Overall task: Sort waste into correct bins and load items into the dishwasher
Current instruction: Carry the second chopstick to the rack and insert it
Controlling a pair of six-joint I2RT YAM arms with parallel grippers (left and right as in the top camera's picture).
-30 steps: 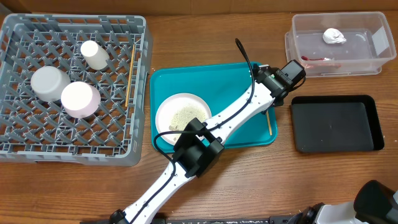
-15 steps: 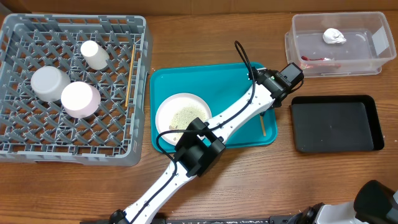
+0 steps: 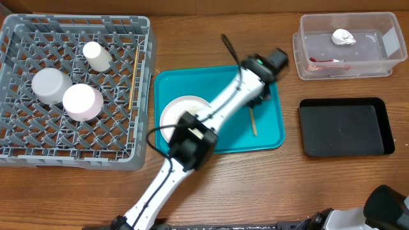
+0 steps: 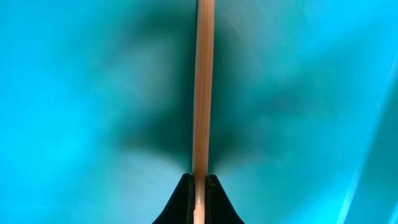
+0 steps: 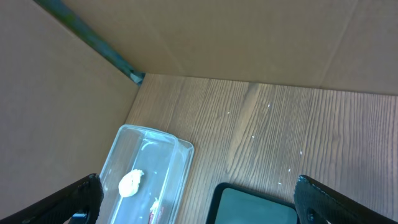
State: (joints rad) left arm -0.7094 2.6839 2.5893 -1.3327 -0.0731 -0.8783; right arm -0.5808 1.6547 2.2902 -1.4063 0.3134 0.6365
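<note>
The left gripper's [image 4: 200,186] jaws had just clamped the thin wooden chopstick [image 4: 202,87] mid-frame, ready for the grey plastic lattice rack [image 3: 77,163]; the right gripper's [image 5: 199,205] jaws gaped empty.

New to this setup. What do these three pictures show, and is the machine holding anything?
A robot with two arms works at a table. One picture looks down from above; the others come from a camera on each wrist. On the table: a grey rack with two bowls, a cup and one chopstick; a teal tray with a white plate; a clear tub with a paper wad and wrapper; a black tray. The left arm's fingers are shut on the second chopstick above the teal tray. The right arm's fingers stand open, holding nothing.
</note>
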